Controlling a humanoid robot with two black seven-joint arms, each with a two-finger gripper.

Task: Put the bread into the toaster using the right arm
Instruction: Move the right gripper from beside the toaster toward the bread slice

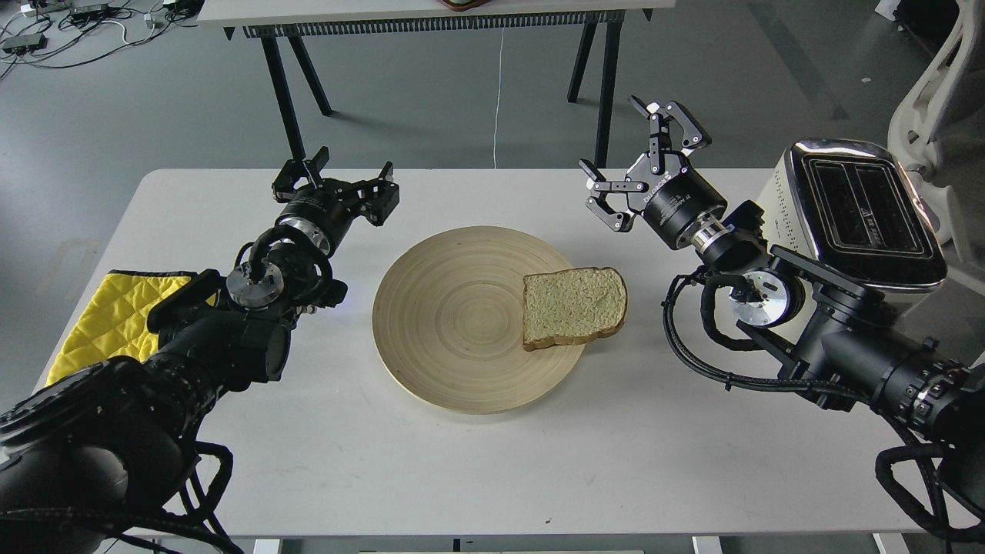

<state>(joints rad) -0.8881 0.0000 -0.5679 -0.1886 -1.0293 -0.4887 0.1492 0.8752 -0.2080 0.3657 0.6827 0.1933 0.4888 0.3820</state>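
- The bread lies flat at the 3 o'clock edge of a round wooden plate, its right side overhanging the rim.
- Its domed top points toward 3 o'clock and its flat bottom edge toward 9 o'clock, so the long axis runs roughly left to right, tilted a little.
- The pale crumb faces up; the darker crust shows along the lower and right edges.
- The toaster stands at the table's 2 o'clock corner, chrome top and two black slots facing up, the slots running toward 11 o'clock.
- The right gripper hovers at about 1 o'clock from the bread, apart from it, fingers spread wide and holding nothing.
- The right arm passes just in front of the toaster.
- The left gripper sits at 10 o'clock from the plate, fingers parted and empty.
- A yellow quilted cloth lies at the table's 9 o'clock edge, partly under the left arm.
- The table is plain white; beyond it is grey floor, a black-legged desk at 12 o'clock and cables at 11 o'clock.
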